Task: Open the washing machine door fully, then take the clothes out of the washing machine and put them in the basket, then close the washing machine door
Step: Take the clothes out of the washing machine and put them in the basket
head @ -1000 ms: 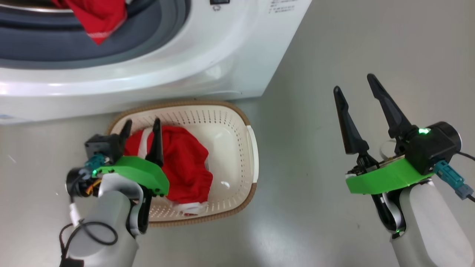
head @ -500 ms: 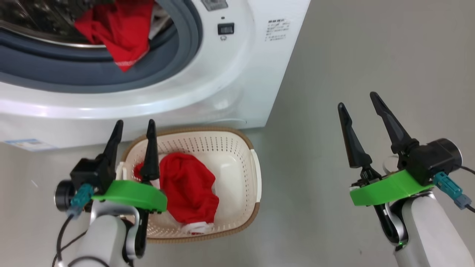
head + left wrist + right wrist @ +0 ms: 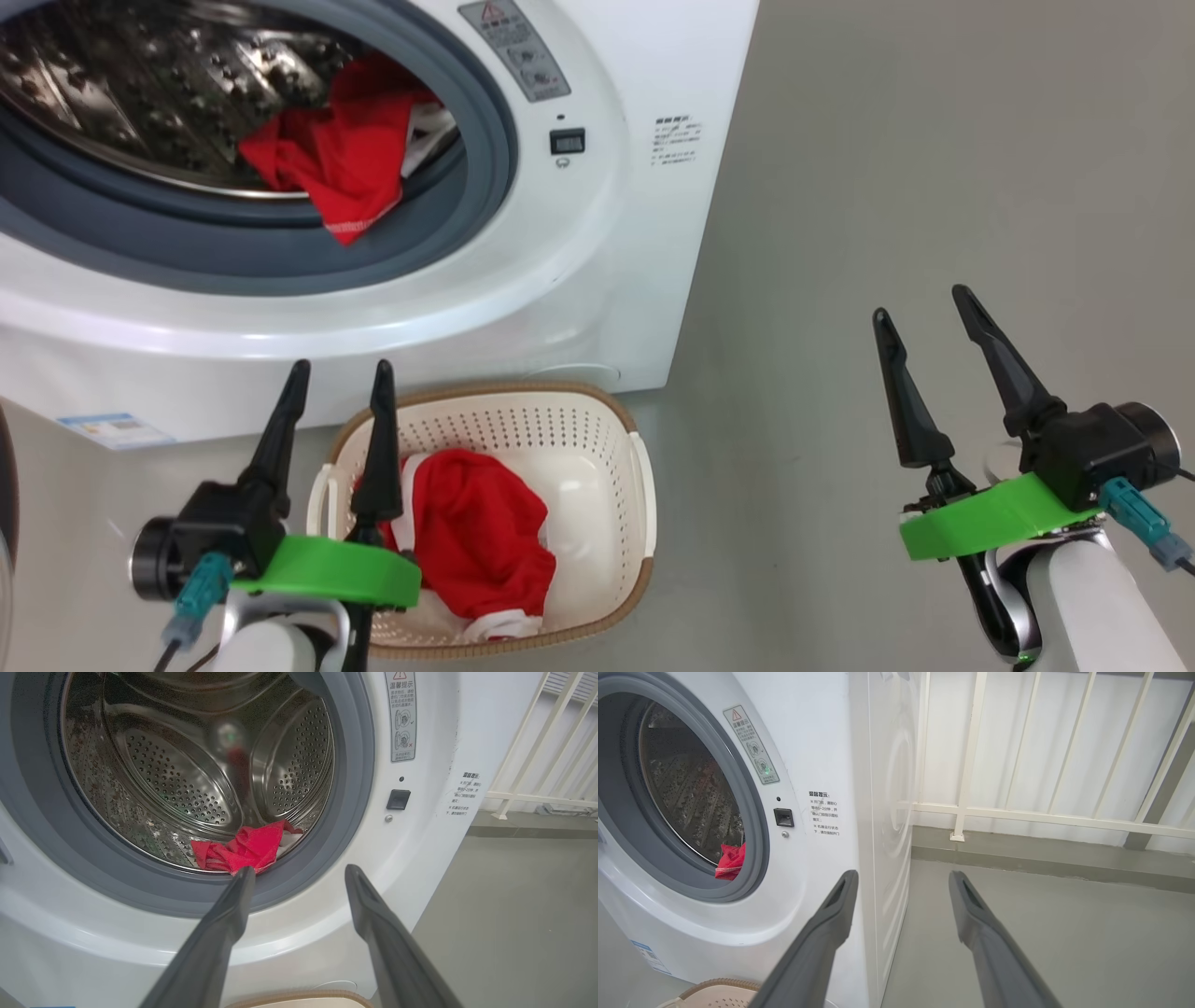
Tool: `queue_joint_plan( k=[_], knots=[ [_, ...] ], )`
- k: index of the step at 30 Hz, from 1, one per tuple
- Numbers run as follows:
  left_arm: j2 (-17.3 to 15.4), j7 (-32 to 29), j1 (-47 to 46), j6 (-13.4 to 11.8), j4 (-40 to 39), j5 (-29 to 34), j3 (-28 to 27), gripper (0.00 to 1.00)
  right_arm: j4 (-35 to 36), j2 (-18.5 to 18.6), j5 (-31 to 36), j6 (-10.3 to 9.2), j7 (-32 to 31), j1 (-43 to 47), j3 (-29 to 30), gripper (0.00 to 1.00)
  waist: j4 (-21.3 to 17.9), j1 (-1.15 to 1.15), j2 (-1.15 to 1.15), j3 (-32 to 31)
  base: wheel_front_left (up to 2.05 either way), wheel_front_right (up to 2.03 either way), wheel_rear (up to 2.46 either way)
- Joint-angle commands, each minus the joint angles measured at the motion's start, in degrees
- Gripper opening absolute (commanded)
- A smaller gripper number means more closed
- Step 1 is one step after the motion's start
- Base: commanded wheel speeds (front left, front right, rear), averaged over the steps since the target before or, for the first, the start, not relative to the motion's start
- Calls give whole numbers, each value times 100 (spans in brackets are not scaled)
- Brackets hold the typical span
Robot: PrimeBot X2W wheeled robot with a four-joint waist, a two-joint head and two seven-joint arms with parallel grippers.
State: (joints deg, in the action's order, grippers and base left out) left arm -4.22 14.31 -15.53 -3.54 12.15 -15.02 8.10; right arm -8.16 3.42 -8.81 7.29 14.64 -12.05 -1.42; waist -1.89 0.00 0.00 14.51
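- Jaws first: how do they stand?
- Spread wide on both arms, with nothing between them. The left gripper (image 3: 342,369) hovers over the basket's (image 3: 644,485) near-left corner and points at the washing machine (image 3: 597,280). The right gripper (image 3: 920,303) hangs over bare floor (image 3: 840,187), well apart from both.
- And the clothes?
- One red garment (image 3: 476,541) lies in the basket. A red bunch (image 3: 341,173) sits at the front lip of the steel drum (image 3: 187,788), with a corner drooping onto the grey rubber ring (image 3: 233,266) (white cloth peeks out behind it, so I cannot tell whether it is one piece or two).
- How will it handle?
- My guess is light, limp and quick to bunch up. I'd pinch the drooping fold by the ring, so the fingers stay off the drum. It may drag along anything tangled with it.
- The count?
- One basket, one machine, two grippers, and at least two red pieces.
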Motion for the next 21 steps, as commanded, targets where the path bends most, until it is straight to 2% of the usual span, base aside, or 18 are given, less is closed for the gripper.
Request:
queue_joint_plan(
  k=[1, 8, 21],
  knots=[
    [-135, 69, 62, -35, -219, 67, -208, 100, 177, -6, 74, 20, 36, 53, -82, 100, -38, 0, 0, -105, 0, 0, 0],
    [-242, 69, 394, -114, -533, 213, -213, 100, 292, -21, 213, 20, 36, 240, -5, 100, -102, 0, 0, -293, 0, 0, 0],
    [-210, 62, 741, -208, -437, 188, -194, 100, 319, -43, 269, 20, 36, 562, 18, 100, -84, 0, 0, -662, 0, 0, 0]
  ],
)
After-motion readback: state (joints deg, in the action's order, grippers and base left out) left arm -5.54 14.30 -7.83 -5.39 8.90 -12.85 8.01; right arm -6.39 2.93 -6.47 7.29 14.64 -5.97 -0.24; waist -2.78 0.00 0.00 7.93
